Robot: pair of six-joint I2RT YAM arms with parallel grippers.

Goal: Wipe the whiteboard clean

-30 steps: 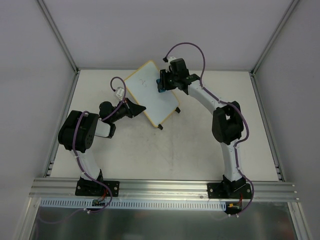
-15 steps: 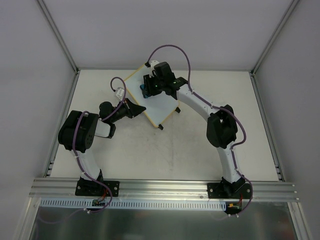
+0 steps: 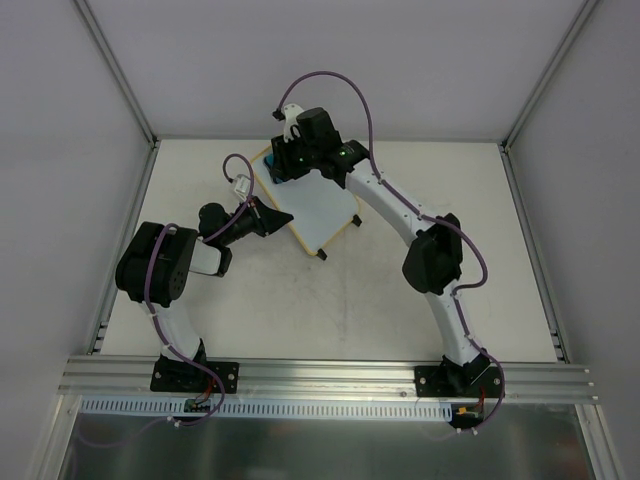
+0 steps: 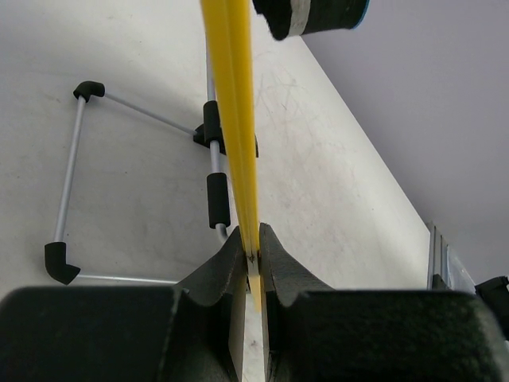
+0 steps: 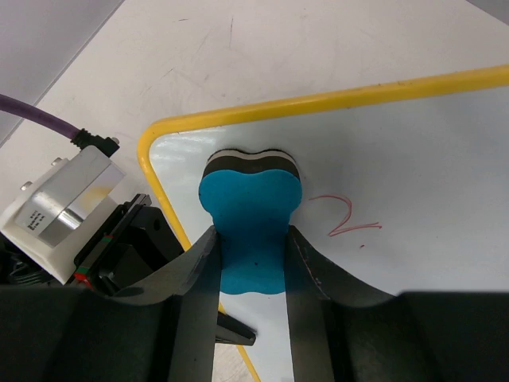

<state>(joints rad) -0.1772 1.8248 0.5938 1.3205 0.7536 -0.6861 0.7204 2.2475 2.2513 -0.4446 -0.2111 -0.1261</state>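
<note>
From above: over the last second your right arm has swept the eraser across the board, from its right side to its far-left corner. The board itself has not shifted; it stands tilted near the far edge of the tabletop, a little left of the middle. The right arm reaches long and nearly straight towards that far edge, with the right pincer over the board's corner. The left arm has held its pose, elbow folded near the left edge, with the left pincer at the board's near-left rim.

Left wrist view: the left pincer is clamped on the board's yellow rim, seen edge-on and running up the frame. The wire stand with black feet rests on the tabletop behind it. The eraser shows at the top.

Right wrist view: the right pincer grips the blue eraser, its felt face pressed to the board just inside the rounded corner. A red mark sits just right of the eraser, unwiped. So the stroke has reached the rim, and the job is likely unfinished: a pass back over that mark seems needed.
</note>
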